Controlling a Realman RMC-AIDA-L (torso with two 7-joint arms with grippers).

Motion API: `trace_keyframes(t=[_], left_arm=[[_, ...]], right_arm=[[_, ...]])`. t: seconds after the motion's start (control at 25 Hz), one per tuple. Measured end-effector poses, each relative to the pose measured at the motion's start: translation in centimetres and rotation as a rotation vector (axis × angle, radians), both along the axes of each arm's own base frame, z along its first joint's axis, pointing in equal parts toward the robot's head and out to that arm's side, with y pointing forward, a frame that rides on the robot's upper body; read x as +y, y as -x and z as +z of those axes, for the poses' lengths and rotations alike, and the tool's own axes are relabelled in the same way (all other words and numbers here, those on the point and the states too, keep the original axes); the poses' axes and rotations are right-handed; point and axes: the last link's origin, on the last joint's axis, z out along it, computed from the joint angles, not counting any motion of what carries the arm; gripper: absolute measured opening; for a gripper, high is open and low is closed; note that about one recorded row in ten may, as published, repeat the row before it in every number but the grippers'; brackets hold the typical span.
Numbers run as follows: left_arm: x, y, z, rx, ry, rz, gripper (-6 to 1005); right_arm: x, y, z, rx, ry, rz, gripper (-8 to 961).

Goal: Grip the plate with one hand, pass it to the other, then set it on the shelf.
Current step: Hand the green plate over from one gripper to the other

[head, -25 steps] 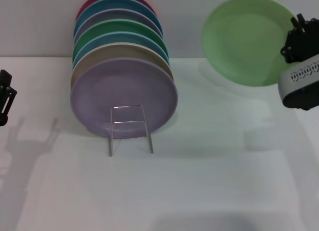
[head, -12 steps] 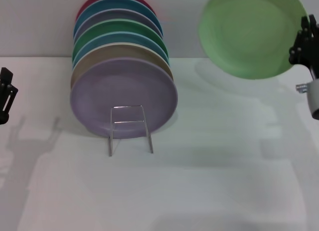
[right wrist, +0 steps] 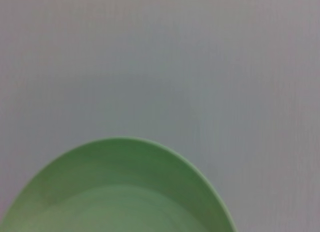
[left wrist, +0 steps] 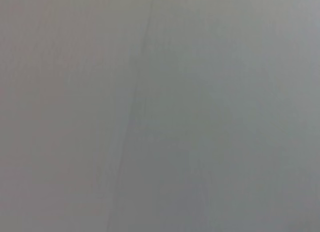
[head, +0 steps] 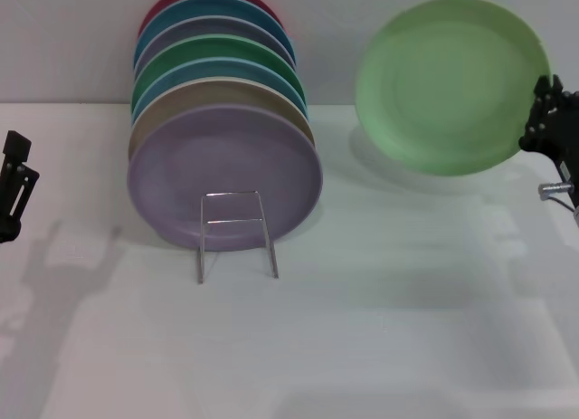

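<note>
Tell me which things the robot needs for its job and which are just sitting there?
Needed: light green plate, held up by the right gripper; wire shelf; left gripper, waiting at the side.
Just there: the row of other plates on the shelf; white table.

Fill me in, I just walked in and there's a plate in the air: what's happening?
The right gripper holds the light green plate by its edge, lifted clear of the table and tilted to face the camera. The left gripper waits at the far left, apart from it, so no handover yet. The wire shelf in the middle already carries a row of upright plates, a lavender plate at the front.
</note>
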Motion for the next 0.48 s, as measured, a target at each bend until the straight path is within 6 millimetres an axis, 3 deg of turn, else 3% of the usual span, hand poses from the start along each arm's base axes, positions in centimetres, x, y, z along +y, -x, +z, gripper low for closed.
trace_keyframes(t=[0.32,0.48], left_arm=[[-1.6,-0.7,-0.2,-0.02,0.006,-0.07,773],[-2.7,-1.2,-0.5,-0.056,0.037,-0.133,772]], right_arm=[[-0.4,-1.2,-0.3,0.059,0.039,-0.001,20],[-1.9,-1.6,-0.3,0.056,0.019,0.023,19]])
